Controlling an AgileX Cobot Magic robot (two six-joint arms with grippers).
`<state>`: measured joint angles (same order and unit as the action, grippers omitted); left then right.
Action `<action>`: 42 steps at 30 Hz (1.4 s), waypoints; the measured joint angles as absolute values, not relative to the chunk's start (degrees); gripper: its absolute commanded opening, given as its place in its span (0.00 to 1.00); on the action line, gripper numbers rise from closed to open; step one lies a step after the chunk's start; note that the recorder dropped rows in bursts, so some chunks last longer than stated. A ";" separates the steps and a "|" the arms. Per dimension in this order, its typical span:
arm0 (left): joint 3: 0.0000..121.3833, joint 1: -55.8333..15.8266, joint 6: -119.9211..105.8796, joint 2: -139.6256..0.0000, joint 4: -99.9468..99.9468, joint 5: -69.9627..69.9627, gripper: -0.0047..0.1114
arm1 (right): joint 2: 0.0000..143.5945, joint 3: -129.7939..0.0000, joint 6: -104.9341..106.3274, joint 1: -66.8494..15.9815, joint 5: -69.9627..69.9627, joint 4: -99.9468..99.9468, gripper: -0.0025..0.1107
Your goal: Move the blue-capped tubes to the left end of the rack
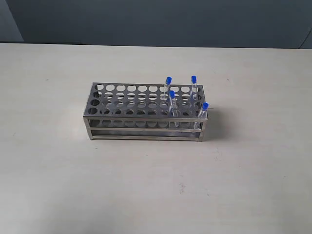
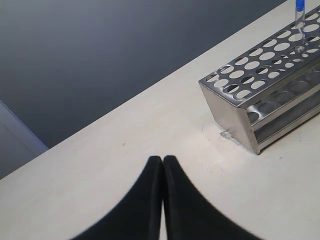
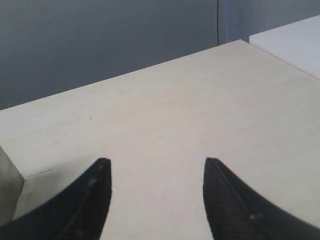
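The shiny steel rack (image 1: 127, 115) stands mid-table, its perforated top facing up. Several blue-capped tubes stand upright at its right end: one blue-capped tube (image 1: 168, 82) at the back, another (image 1: 194, 81) at the back right, one (image 1: 171, 96) in the middle, one (image 1: 204, 107) at the front right corner. No gripper appears in the exterior view. In the left wrist view my left gripper (image 2: 163, 158) is shut and empty over bare table, apart from the rack's end (image 2: 235, 120); one tube (image 2: 299, 11) shows. My right gripper (image 3: 155, 162) is open over bare table, empty.
The pale table (image 1: 146, 185) spreads all round the rack. A dark grey wall (image 1: 156, 19) runs behind it. In the right wrist view a white surface (image 3: 295, 40) lies past the table's far corner, and the rack's end (image 3: 7, 185) shows at the frame edge.
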<state>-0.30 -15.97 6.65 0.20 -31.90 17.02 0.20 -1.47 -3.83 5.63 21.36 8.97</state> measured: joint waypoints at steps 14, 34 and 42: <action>-0.30 -15.97 6.65 0.20 -31.90 17.02 0.05 | 0.20 -1.47 -4.76 5.63 15.08 9.93 0.49; -0.30 -15.97 6.65 0.20 -31.90 17.02 0.05 | 0.20 -1.47 -20.35 5.63 -6.85 42.96 0.49; -0.30 -15.97 6.65 0.20 -31.90 17.02 0.05 | 0.20 -1.47 -20.57 5.63 -8.41 43.19 0.49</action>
